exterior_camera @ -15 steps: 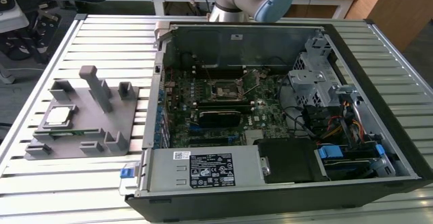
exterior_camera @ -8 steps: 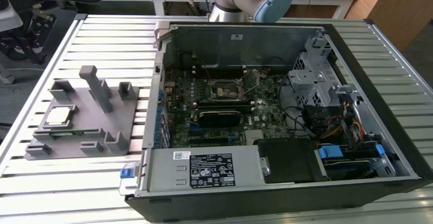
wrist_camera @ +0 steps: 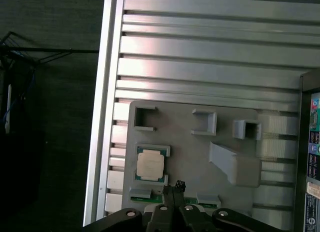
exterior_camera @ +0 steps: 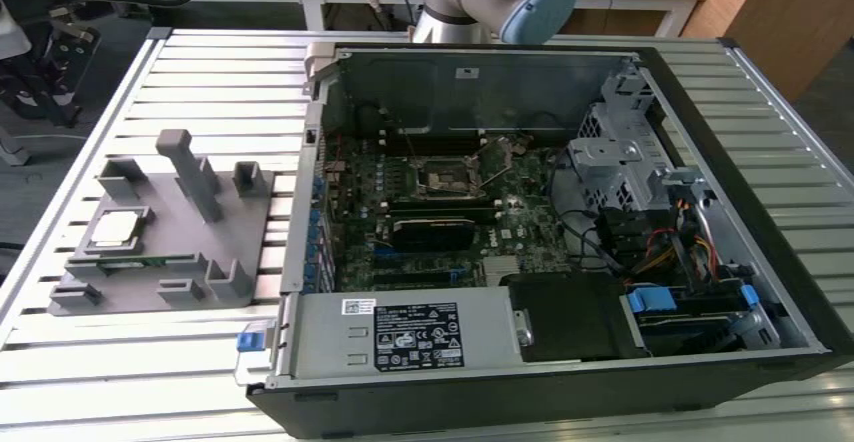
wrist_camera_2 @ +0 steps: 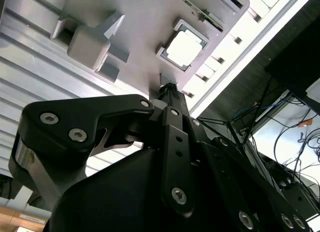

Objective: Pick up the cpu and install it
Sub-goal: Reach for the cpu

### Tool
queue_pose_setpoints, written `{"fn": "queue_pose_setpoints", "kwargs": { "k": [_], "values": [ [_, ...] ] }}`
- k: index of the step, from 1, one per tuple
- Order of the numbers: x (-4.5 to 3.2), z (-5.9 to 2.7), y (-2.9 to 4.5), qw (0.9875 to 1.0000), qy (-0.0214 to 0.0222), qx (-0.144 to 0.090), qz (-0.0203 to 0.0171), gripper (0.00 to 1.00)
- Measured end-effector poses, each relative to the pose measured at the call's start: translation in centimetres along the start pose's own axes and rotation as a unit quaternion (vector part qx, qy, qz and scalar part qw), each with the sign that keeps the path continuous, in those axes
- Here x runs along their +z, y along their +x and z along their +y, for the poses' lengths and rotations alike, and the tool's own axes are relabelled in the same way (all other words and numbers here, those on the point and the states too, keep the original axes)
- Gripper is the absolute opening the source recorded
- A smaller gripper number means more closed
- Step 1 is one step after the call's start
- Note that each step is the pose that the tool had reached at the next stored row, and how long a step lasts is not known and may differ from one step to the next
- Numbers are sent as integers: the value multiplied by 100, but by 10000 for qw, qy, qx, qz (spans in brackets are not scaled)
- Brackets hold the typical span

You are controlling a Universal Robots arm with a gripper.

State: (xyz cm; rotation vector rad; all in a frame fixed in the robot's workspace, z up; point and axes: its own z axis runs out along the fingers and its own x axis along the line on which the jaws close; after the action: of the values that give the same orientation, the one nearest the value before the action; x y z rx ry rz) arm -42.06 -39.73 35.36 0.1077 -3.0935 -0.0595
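Observation:
The cpu (exterior_camera: 114,228), a small square chip with a shiny silver lid, lies flat in a pocket of the grey holder plate (exterior_camera: 247,224) at the exterior view's left. Both wrist views look down on the cpu (wrist_camera: 150,164) (wrist_camera_2: 184,46) from well above. My gripper (wrist_camera: 173,188) (wrist_camera_2: 168,88) hangs over the plate just beside the chip, with its thin black fingers pressed together and nothing between them. The square black-framed socket (exterior_camera: 445,177) sits on the motherboard inside the open computer case (exterior_camera: 781,262).
A green memory stick (exterior_camera: 134,260) lies in a slot of the plate next to the cpu. Grey posts (exterior_camera: 187,167) rise from the plate. The slatted aluminium table (exterior_camera: 200,72) carries both plate and case. Drive cages and cables (exterior_camera: 627,182) crowd the case's right side.

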Motion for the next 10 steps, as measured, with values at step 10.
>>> {"fn": "queue_pose_setpoints", "kwargs": {
  "k": [10],
  "values": [
    [15, 11, 165, 10000, 0, -1, 0, 11]
  ]
}}
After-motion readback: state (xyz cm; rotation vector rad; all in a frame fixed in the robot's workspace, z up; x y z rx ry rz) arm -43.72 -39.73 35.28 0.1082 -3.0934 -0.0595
